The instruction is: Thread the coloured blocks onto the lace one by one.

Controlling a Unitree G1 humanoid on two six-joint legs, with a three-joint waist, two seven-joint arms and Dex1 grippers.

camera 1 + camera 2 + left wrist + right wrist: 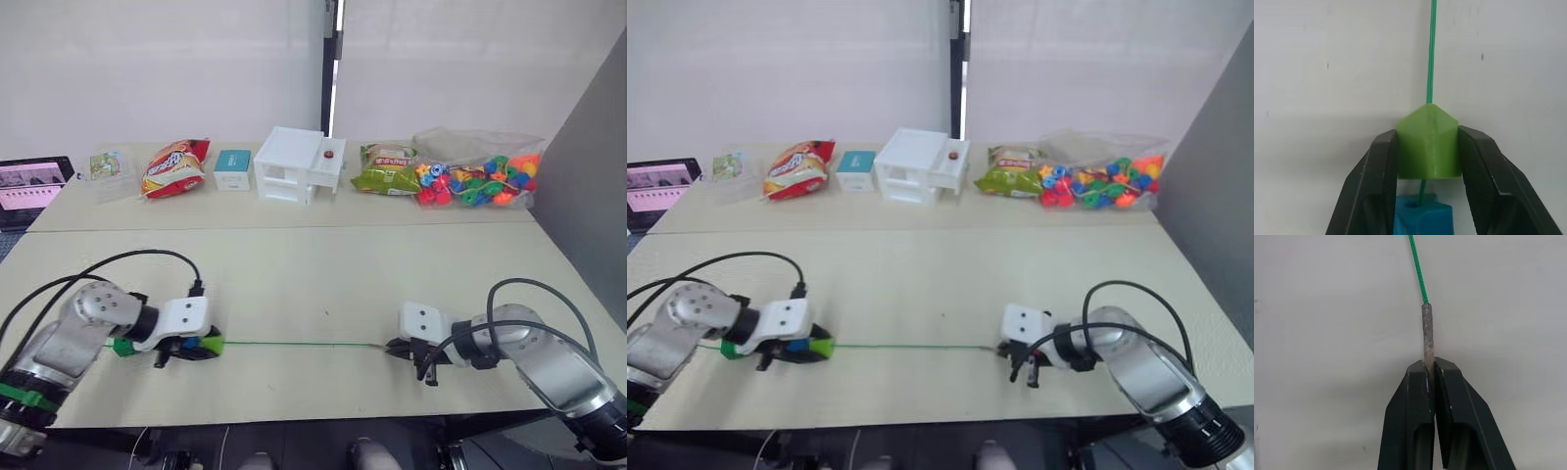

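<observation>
Green block (pixel 1427 142) in left hand (pixel 1427 161); blue block (pixel 1422 215) half hidden behind.

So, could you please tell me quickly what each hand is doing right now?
Left hand: closed on the green block, threaded on the lace.
Right hand: closed on the lace's stiff tip.

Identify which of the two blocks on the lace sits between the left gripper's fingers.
The green block, clamped between the left gripper fingers; the blue block sits behind it.
</observation>
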